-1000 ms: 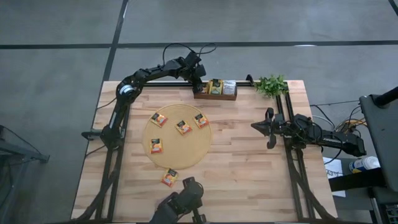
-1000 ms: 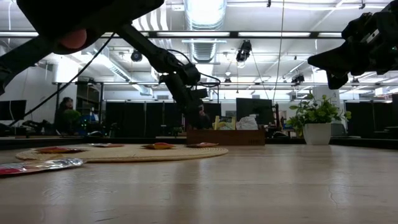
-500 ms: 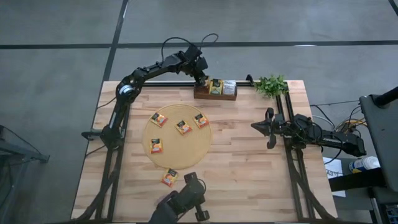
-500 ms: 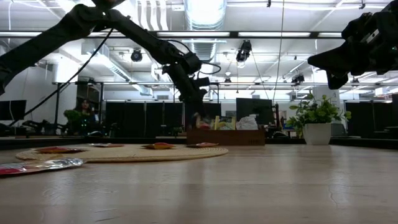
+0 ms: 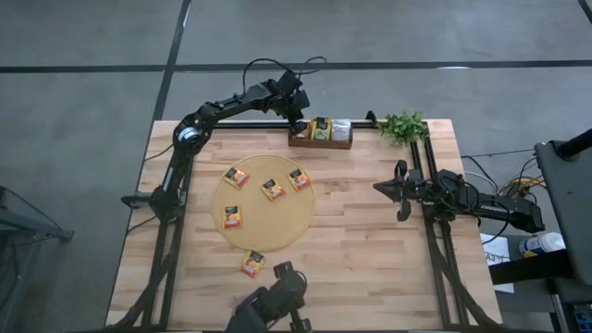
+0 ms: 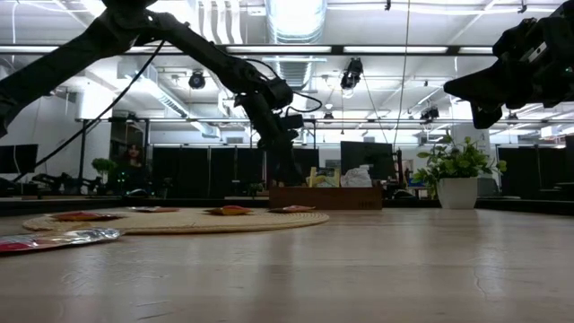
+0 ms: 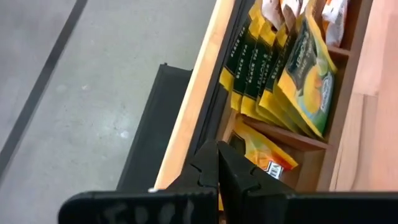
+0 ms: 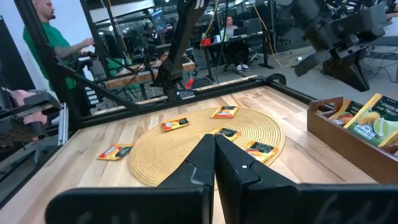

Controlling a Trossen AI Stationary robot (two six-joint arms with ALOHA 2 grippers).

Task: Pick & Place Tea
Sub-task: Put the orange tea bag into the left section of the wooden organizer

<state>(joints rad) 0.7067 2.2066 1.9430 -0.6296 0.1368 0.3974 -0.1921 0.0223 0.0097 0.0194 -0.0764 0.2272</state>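
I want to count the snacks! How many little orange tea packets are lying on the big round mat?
4 on the round mat: one at its left, one in the middle, one at its right, one lower left. A fifth lies off the mat.

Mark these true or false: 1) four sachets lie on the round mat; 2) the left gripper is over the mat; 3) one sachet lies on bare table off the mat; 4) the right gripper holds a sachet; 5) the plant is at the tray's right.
1) True: four tea sachets lie on the round mat.
2) False: the left gripper is at the wooden tray, fingers shut.
3) True: a lone sachet lies on the table off the mat.
4) False: the right gripper is shut, empty.
5) True: the plant stands right of the tray.
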